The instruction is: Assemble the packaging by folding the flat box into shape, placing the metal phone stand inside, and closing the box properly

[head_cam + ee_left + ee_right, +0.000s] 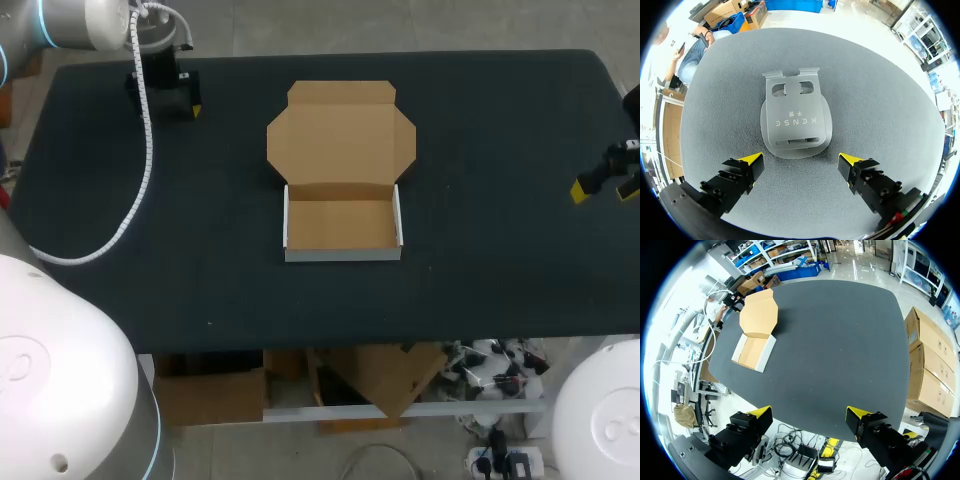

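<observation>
Black, felt-like cloth covers the wide rectangular table (500,280), which fills most of the head view. Near its middle sits the brown cardboard mailer box with white outer walls (342,255), already folded into a shallow open tray. Its hinged lid (342,135) stands open, tilted up off the cloth on the far side, side flaps out, and nothing shows inside the tray. My left arm (90,20) comes in at the far left corner with a coiled white cable (140,150) trailing over the cloth. The left gripper (801,161) hangs above that corner, well apart from the box, its yellow-tipped fingers spread wide and holding nothing. Just ahead of those fingers, in line with the gap between them and touching neither, the grey metal phone stand (795,115) lies folded flat on the cloth, its rounded base towards the gripper and its two small hooks pointing away. The right gripper (809,414) hangs at the table's right edge, far from both box and stand, fingers likewise wide apart and empty.
</observation>
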Motion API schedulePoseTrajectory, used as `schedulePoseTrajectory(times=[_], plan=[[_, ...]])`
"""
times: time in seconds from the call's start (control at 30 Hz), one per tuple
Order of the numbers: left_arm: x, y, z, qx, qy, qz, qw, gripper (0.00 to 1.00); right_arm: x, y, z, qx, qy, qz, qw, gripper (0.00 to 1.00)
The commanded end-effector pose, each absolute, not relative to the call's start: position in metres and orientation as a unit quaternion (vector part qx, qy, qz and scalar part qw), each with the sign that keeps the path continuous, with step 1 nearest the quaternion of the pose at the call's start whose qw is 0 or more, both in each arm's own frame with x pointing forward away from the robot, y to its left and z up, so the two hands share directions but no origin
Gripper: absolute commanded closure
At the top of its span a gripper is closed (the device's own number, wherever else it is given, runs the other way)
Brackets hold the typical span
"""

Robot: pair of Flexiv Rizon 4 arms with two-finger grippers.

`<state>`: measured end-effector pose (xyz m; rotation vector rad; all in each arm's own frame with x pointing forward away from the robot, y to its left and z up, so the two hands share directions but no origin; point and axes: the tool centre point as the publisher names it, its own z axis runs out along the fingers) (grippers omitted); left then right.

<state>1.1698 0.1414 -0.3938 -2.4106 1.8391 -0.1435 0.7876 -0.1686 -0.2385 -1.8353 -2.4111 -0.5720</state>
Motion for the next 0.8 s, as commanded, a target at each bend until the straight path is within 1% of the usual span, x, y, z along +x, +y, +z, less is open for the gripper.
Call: schedulePoseTrajectory(times=[0.03, 0.8], plan=[[1.177, 0.142, -0.395, -0.794, 0.605, -0.042, 0.051, 0.00, 0.787, -0.169, -0.237, -0.595, -0.782, -0.184, 0.029, 0.00], [1.191, 0.146, -0.396, -0.796, 0.601, -0.044, 0.052, 0.00, 0.787, -0.169, -0.237, -0.595, -0.782, -0.184, 0.029, 0.00]])
